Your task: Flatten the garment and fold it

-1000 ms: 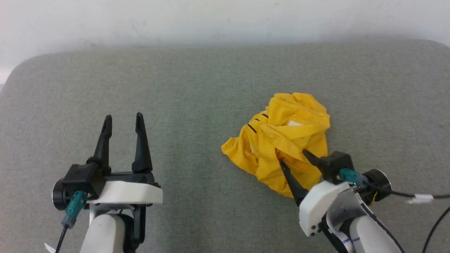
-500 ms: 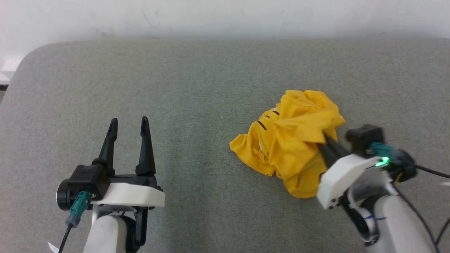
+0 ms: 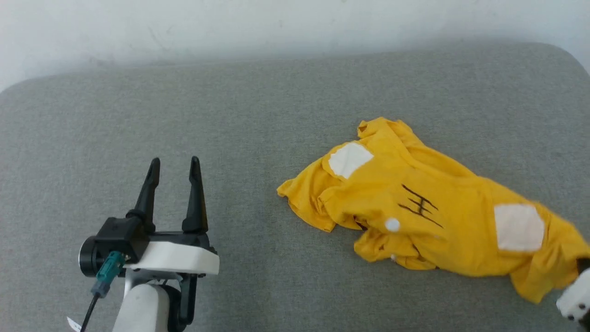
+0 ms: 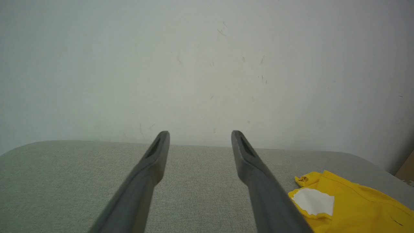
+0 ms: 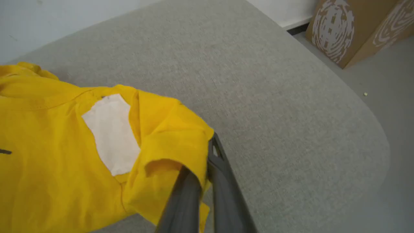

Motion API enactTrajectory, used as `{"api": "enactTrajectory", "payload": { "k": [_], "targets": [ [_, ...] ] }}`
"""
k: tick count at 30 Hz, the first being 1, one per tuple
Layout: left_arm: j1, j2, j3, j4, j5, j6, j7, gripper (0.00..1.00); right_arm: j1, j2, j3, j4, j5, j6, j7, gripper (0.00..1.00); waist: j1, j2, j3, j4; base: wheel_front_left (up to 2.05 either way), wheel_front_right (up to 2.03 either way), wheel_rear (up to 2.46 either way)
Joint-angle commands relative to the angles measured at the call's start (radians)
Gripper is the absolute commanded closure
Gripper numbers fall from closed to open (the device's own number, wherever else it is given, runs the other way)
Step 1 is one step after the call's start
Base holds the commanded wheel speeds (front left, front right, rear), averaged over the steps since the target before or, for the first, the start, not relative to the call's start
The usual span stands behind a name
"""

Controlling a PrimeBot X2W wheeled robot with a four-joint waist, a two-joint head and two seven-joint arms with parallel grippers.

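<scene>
The mustard-yellow garment (image 3: 428, 212) lies stretched across the right half of the grey table (image 3: 258, 120), showing two white patches, black line marks and a small white dot. Its left part is still bunched and wrinkled. My right gripper (image 5: 207, 155) is shut on the garment (image 5: 58, 155) at its right end, the cloth draped over the fingertips; in the head view only a bit of its white body (image 3: 576, 302) shows at the lower right corner. My left gripper (image 3: 174, 162) stands open over bare table at the lower left, well apart from the cloth. In the left wrist view the garment (image 4: 349, 204) lies right of the open fingers.
The table has rounded corners and backs onto a pale wall (image 3: 276, 27). Its right edge curves away close to my right gripper, with grey floor (image 5: 388, 113) and a brown cardboard box (image 5: 349, 26) beyond it.
My right gripper closed on the crumpled garment and pulled it right, spreading it out long with patches and marks now showing. The head camera shifted. The left gripper stayed put.
</scene>
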Motion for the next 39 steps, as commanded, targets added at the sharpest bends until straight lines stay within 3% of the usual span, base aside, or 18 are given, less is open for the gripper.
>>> {"api": "enactTrajectory", "payload": {
  "k": [1, 2, 3, 6, 9, 14, 18, 23, 30, 34, 37, 38, 39],
  "targets": [
    [0.011, -0.004, -0.003, 0.006, 0.000, -0.006, -0.005, 0.00, 0.015, 0.001, -0.019, 0.036, 0.009, -0.001, 0.034, 0.73, 0.0000, -0.0001, -0.002, -0.014, 0.00, 0.00, 0.00],
    [0.011, -0.004, -0.005, 0.009, 0.000, -0.007, -0.005, 0.00, 0.017, 0.001, -0.034, 0.058, 0.011, -0.001, 0.053, 0.66, 0.0000, -0.0001, -0.003, -0.018, 0.00, 0.00, 0.00],
    [0.011, -0.004, -0.007, 0.012, 0.001, -0.009, -0.005, 0.00, 0.016, 0.001, -0.043, 0.074, 0.013, -0.001, 0.062, 0.00, 0.0000, -0.0001, -0.003, -0.022, 0.00, 0.00, 0.00],
    [0.011, -0.004, -0.012, 0.018, 0.001, -0.010, -0.005, 0.00, 0.004, 0.001, -0.049, 0.079, -0.001, -0.001, 0.022, 0.00, 0.0000, -0.0001, -0.004, -0.033, 0.00, 0.00, 0.00],
    [0.006, -0.004, -0.024, 0.037, -0.001, -0.016, -0.005, 0.00, -0.011, 0.001, -0.025, 0.038, -0.033, -0.001, -0.090, 0.00, 0.0000, -0.0001, -0.004, -0.044, 0.00, 0.00, 0.00],
    [-0.035, -0.004, -0.086, 0.115, -0.007, -0.020, -0.005, 0.00, -0.014, 0.001, 0.063, -0.045, -0.085, -0.001, -0.287, 0.00, 0.0000, -0.0001, 0.002, -0.074, 0.00, 0.00, 0.00],
    [-0.105, -0.004, -0.166, 0.236, -0.018, -0.005, 0.016, 0.00, 0.003, 0.001, 0.145, -0.070, -0.079, -0.001, -0.365, 0.00, 0.0000, -0.0001, 0.011, -0.108, 0.00, 0.00, 0.00],
    [-0.225, -0.004, -0.232, 0.396, -0.035, 0.045, 0.138, 0.00, 0.022, 0.001, 0.236, -0.065, -0.057, -0.001, -0.385, 0.00, 0.0000, -0.0001, 0.028, -0.155, 0.00, 0.00, 0.00],
    [-0.365, 0.008, -0.247, 0.594, -0.019, 0.130, 0.350, 0.00, 0.021, 0.001, 0.309, -0.044, -0.027, -0.001, -0.384, 0.00, 0.0000, -0.0001, 0.051, -0.209, 0.00, 0.00, 0.00],
    [-0.406, 0.028, -0.251, 0.679, -0.019, 0.136, 0.475, 0.00, 0.016, 0.001, 0.333, -0.038, -0.013, -0.001, -0.384, 0.00, 0.0000, -0.0001, 0.059, -0.229, 0.00, 0.00, 0.00],
    [-0.409, 0.032, -0.259, 0.718, -0.034, 0.113, 0.569, 0.00, 0.017, 0.001, 0.338, -0.035, -0.006, -0.001, -0.382, 0.00, 0.0000, -0.0001, 0.058, -0.235, 0.00, 0.00, 0.00],
    [-0.406, 0.032, -0.263, 0.722, -0.040, 0.100, 0.593, 0.55, 0.018, 0.001, 0.338, -0.035, -0.005, -0.001, -0.381, 0.00, 0.0000, -0.0001, 0.057, -0.236, 0.00, 0.00, 0.00],
    [-0.400, 0.033, -0.268, 0.722, -0.046, 0.086, 0.615, 0.96, 0.019, 0.001, 0.337, -0.035, -0.004, -0.001, -0.380, 0.00, 0.0000, -0.0001, 0.056, -0.235, 0.00, 0.00, 0.00]
  ]
}}
